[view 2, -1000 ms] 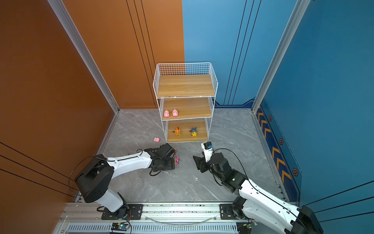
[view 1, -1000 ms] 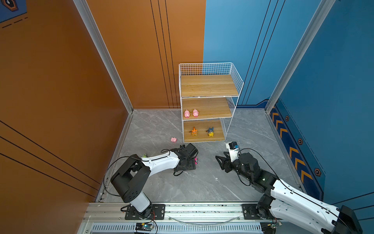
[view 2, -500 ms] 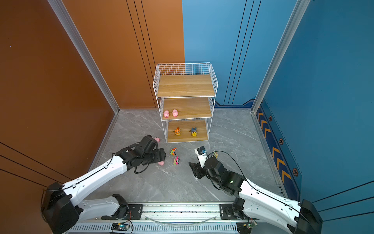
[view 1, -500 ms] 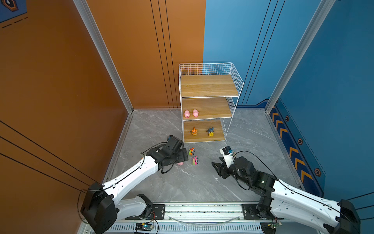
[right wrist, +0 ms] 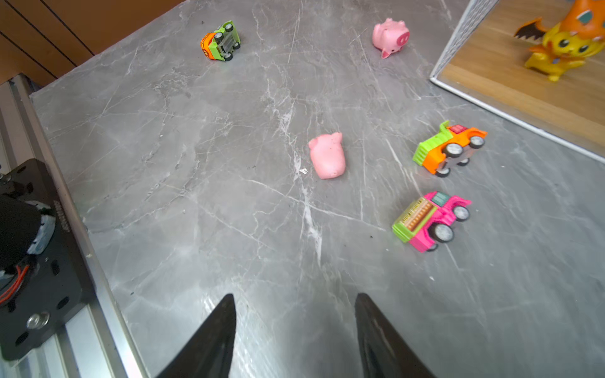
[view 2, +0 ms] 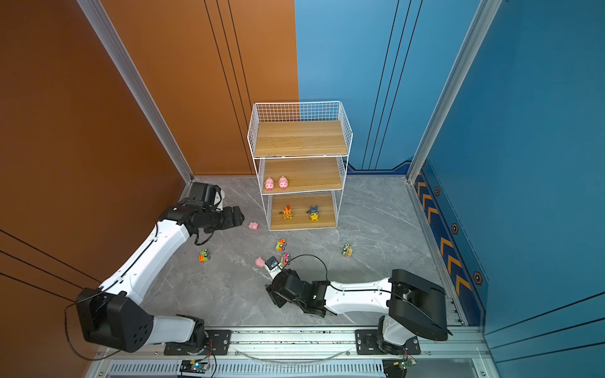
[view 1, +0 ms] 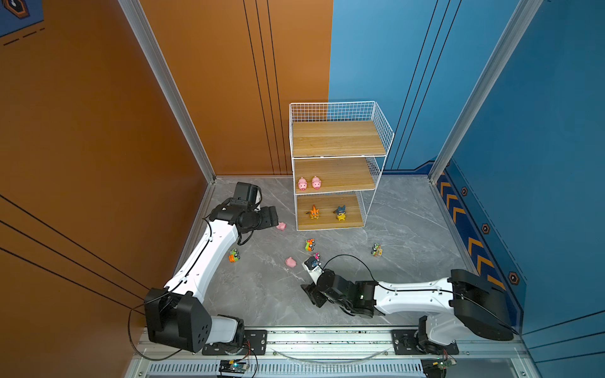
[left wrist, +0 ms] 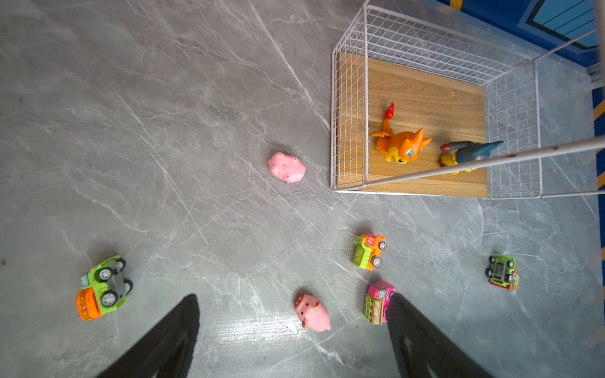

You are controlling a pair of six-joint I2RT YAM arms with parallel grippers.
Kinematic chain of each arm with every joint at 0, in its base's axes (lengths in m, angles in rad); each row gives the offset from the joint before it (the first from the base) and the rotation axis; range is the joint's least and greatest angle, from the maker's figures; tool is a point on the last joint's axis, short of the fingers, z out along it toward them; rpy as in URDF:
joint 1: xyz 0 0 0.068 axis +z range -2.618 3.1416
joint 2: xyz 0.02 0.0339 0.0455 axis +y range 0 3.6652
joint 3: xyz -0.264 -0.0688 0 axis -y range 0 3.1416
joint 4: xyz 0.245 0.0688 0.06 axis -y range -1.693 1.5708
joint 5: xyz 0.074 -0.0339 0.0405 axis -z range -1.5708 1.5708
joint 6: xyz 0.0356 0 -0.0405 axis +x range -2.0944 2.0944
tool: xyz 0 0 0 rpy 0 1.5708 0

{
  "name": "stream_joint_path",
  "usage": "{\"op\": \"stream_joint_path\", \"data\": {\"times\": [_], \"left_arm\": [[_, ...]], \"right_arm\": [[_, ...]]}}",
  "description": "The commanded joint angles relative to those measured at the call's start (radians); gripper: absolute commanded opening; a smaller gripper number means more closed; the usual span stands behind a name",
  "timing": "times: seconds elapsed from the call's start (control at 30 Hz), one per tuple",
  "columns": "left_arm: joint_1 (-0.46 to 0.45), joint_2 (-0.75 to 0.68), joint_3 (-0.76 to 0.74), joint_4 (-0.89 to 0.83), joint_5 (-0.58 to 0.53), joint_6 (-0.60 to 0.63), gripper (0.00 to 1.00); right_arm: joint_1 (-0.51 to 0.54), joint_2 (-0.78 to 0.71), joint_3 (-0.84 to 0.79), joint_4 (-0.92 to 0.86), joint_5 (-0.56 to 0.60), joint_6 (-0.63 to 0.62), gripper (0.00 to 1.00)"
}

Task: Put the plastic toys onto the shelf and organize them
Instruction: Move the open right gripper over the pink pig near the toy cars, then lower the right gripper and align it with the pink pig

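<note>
- Two pink pigs stand side by side on the middle board of the shelf (view 1: pixel 337 139), near its front edge. The second pig (view 1: pixel 316 182) is at 3 o'clock from the first pig (view 1: pixel 302 184).
- On the bottom board stands the orange figure (view 1: pixel 314 212). The blue-and-yellow figure (view 1: pixel 341 213) is at its 3 o'clock.
- The third pig (view 1: pixel 281 225) lies on the grey floor (view 1: pixel 262 294). It is just beside the shelf's bottom corner, at 9 o'clock from it.
- The fourth pig (view 1: pixel 290 262) lies on the floor at 6 o'clock from the third pig, well apart from it.
- The orange car (view 1: pixel 309 244) sits on the floor near the shelf, at 6 o'clock from it. The pink car (view 1: pixel 316 256) is close by, at 5 o'clock from the orange car.
- The green car (view 1: pixel 234 256) is at 9 o'clock from the fourth pig, next to the left arm. It is tipped over, so its belly and wheels show.
- The fourth car (view 1: pixel 376 250) is at 3 o'clock from the orange car, well apart. It is tipped over too.
- The left gripper (left wrist: pixel 292 296) hangs at 9 o'clock from the third pig. Its two fingers are spread wide and pinch nothing.
- The right gripper (right wrist: pixel 294 296) is at 6 o'clock from the fourth pig. Its fingers are apart and pinch nothing.
</note>
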Motion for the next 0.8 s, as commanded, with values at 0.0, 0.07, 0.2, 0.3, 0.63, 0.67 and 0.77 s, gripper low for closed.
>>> {"op": "stream_joint_path", "data": {"times": [0.0,0.07,0.2,0.3,0.63,0.67,0.77], "left_arm": [[-0.021,-0.017,0.006,-0.03,-0.023,0.07,0.91],[-0.034,-0.044,-0.023,-0.001,-0.053,0.07,0.91],[-0.059,-0.065,-0.046,0.005,-0.065,0.102,0.9],[-0.057,-0.083,-0.071,0.007,-0.06,0.113,0.9],[-0.054,-0.099,-0.089,0.023,-0.037,0.117,0.9],[-0.054,-0.1,-0.09,0.023,-0.036,0.117,0.9],[-0.051,-0.098,-0.092,0.024,-0.037,0.117,0.9]], "right_arm": [[-0.018,0.113,0.071,0.099,-0.023,0.033,0.57],[-0.039,0.181,0.097,0.135,-0.034,0.037,0.56],[-0.083,0.281,0.142,0.172,-0.063,0.058,0.53],[-0.106,0.333,0.171,0.173,-0.052,0.07,0.5],[-0.152,0.422,0.234,0.163,-0.014,0.074,0.4],[-0.155,0.428,0.241,0.154,-0.006,0.073,0.39],[-0.168,0.435,0.242,0.15,-0.002,0.077,0.37]]}}
